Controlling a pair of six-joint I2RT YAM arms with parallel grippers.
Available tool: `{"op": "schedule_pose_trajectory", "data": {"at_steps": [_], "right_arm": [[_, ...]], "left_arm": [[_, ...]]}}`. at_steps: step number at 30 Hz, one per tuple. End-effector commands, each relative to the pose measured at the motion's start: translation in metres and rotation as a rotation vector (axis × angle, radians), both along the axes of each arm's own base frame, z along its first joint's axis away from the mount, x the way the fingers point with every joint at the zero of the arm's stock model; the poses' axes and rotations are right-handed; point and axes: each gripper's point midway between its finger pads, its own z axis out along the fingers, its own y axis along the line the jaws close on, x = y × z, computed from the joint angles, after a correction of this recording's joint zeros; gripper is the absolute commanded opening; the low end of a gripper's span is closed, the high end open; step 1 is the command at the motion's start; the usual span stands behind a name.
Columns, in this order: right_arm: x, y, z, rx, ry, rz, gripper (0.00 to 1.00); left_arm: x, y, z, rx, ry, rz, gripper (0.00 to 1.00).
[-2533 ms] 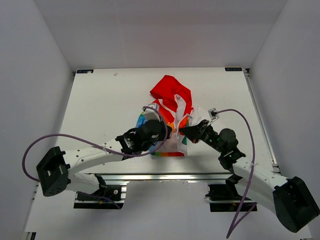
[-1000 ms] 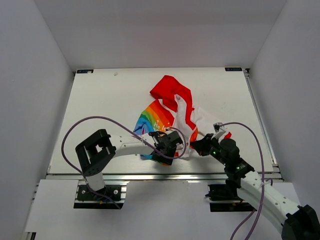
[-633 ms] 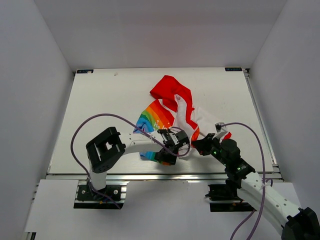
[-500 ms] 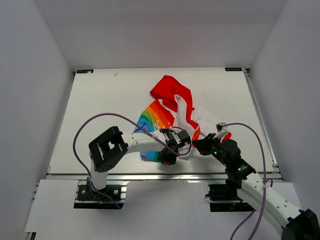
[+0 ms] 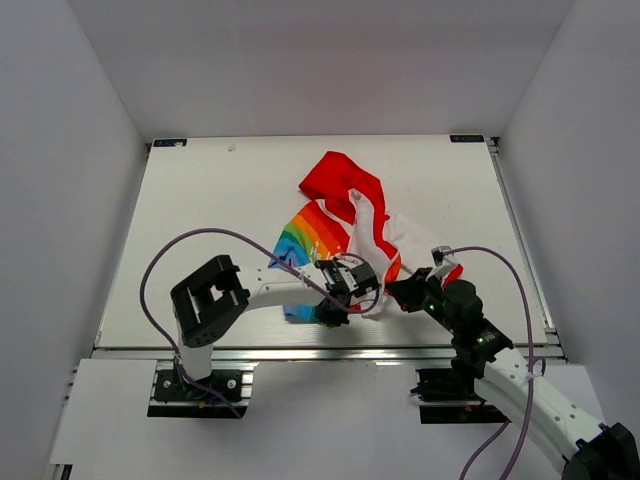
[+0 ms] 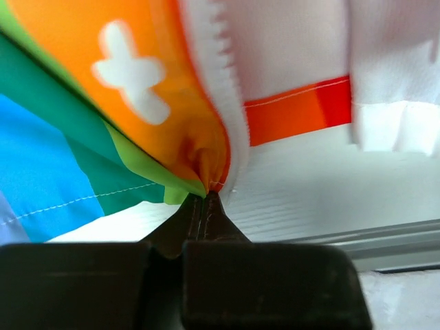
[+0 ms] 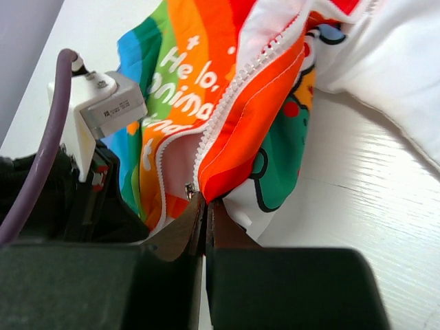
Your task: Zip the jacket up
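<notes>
The jacket lies spread on the table just in front of the arms, with its red hood toward the far side and its hem toward the near edge. Its white zipper is undone: in the right wrist view the two toothed edges run side by side but apart, with lining showing between them, and no closed stretch is visible. The left gripper is clamped on the bottom corner of the rainbow panel, right where that side's zipper tape ends. The right gripper is pinched on the bottom of the opposite, orange-edged front, with a small metal piece just beside its tips; whether that is slider or pin I cannot tell. From above, the two grippers sit near each other at the hem, not touching. By my reading only the preparation is done, with both lower ends held; joining them at the base and drawing the slider up toward the hood all remains
</notes>
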Motion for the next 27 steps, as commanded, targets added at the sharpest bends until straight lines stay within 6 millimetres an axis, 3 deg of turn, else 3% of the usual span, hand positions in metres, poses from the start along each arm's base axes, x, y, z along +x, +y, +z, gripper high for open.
{"op": "schedule_pose_trajectory", "data": {"at_steps": [1,3,4,6,8,10,12,13,14,20,27], "right_arm": [[-0.004,0.014,0.024,0.023,-0.113,0.105,0.00],[-0.004,0.016,0.032,0.034,-0.133,0.117,0.00],[-0.003,0.017,0.035,0.036,-0.137,0.118,0.00],[-0.002,0.019,0.042,0.045,-0.146,0.127,0.00],[-0.003,0.023,0.048,0.051,-0.163,0.154,0.00],[-0.007,0.033,0.060,0.075,-0.198,0.216,0.00],[-0.014,0.043,0.071,0.100,-0.221,0.288,0.00],[-0.015,0.046,0.077,0.112,-0.236,0.308,0.00],[-0.015,0.049,0.085,0.131,-0.265,0.324,0.00],[-0.019,0.062,0.103,0.214,-0.301,0.391,0.00],[-0.026,0.068,0.129,0.326,-0.378,0.436,0.00]], "left_arm": [[0.012,0.032,-0.007,0.071,-0.097,-0.016,0.00],[0.017,0.024,0.008,-0.010,-0.144,-0.016,0.00],[0.022,0.018,0.028,-0.076,-0.185,-0.008,0.00],[0.027,0.012,0.046,-0.153,-0.236,-0.001,0.00],[0.038,0.002,0.084,-0.279,-0.328,0.017,0.00],[0.043,0.002,0.104,-0.346,-0.393,0.018,0.00],[0.050,-0.006,0.143,-0.487,-0.476,0.035,0.00],[0.051,-0.005,0.147,-0.512,-0.499,0.034,0.00],[0.054,-0.008,0.172,-0.601,-0.552,0.052,0.00],[0.061,-0.007,0.211,-0.756,-0.660,0.093,0.00],[0.065,-0.012,0.208,-0.767,-0.649,0.136,0.00]]}}
